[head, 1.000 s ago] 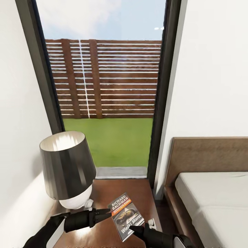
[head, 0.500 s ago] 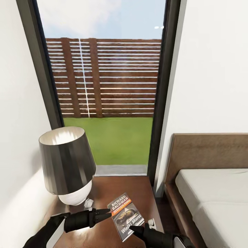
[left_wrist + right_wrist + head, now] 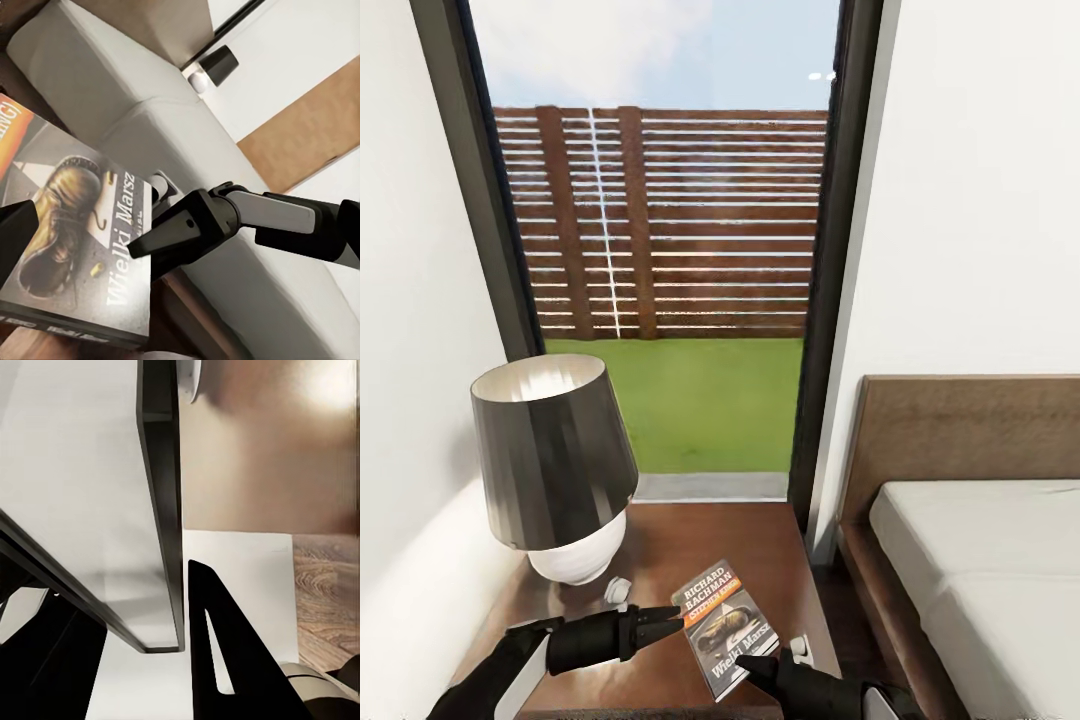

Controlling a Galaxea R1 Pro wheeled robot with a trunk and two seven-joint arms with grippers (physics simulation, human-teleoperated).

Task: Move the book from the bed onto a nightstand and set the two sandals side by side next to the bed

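Head view: book (image 3: 723, 627) hanging tilted above nightstand (image 3: 745, 545), beside lamp (image 3: 553, 467); bed (image 3: 970, 560) lying to right. Left gripper (image 3: 668, 616) touching book's edge, right gripper (image 3: 755, 668) reaching under its lower corner.

Left wrist view: book (image 3: 71, 236) showing cover, right gripper (image 3: 142, 247) appearing closed at its edge.

Right wrist view: fingers (image 3: 225, 652) clamping book's (image 3: 161, 502) thin edge. Left gripper's state: cannot tell, possibly apart.

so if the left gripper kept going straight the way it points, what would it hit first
Most likely the book: the left gripper points right at its near edge, tips almost at the cover. Depth is unclear, so it may pass just over it.
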